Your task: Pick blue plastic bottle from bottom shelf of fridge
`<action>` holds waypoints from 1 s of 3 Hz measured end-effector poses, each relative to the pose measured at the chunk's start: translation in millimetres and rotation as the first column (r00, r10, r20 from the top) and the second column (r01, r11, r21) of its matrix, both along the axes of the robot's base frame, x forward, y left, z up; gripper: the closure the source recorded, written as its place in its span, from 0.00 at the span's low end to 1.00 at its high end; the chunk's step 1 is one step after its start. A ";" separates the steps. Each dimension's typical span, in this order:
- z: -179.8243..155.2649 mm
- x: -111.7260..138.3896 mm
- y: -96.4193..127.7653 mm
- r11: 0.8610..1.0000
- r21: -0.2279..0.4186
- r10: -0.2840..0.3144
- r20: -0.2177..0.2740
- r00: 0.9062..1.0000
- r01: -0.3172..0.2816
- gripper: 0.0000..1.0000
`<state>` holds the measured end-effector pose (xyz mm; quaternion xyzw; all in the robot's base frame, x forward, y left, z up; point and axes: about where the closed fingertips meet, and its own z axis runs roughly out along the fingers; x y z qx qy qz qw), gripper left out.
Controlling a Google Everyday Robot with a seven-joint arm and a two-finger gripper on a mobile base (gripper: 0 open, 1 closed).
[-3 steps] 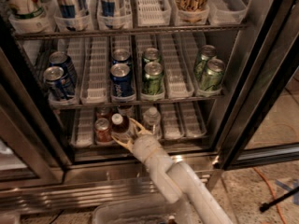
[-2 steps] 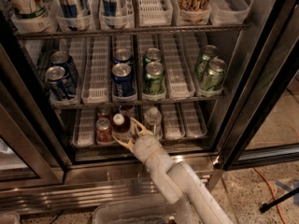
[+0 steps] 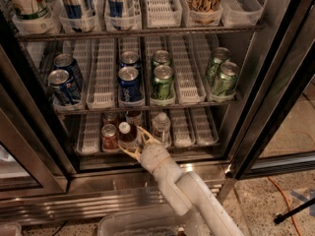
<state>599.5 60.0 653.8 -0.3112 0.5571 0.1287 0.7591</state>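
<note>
One hand [image 3: 131,141] at one dark plastic bottle [image 3: 126,134]

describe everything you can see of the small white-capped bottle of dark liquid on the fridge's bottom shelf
The small plastic bottle has a white screw cap and dark reddish-brown liquid. It stands upright near the front of the white-trayed bottom shelf, close beside a red metal can. The pale two-finger gripper is at the bottle, open, with one finger on each side of it; whether they touch it cannot be told.
</note>
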 end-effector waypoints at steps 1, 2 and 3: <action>6.7 -9.0 -1.3 0.999 -0.026 0.030 -0.039 0.999 -0.031 1.00; 15.9 -31.2 -3.9 0.994 -0.062 0.087 -0.118 0.989 -0.094 1.00; 21.9 -39.8 -5.1 0.991 -0.071 0.103 -0.141 0.985 -0.114 1.00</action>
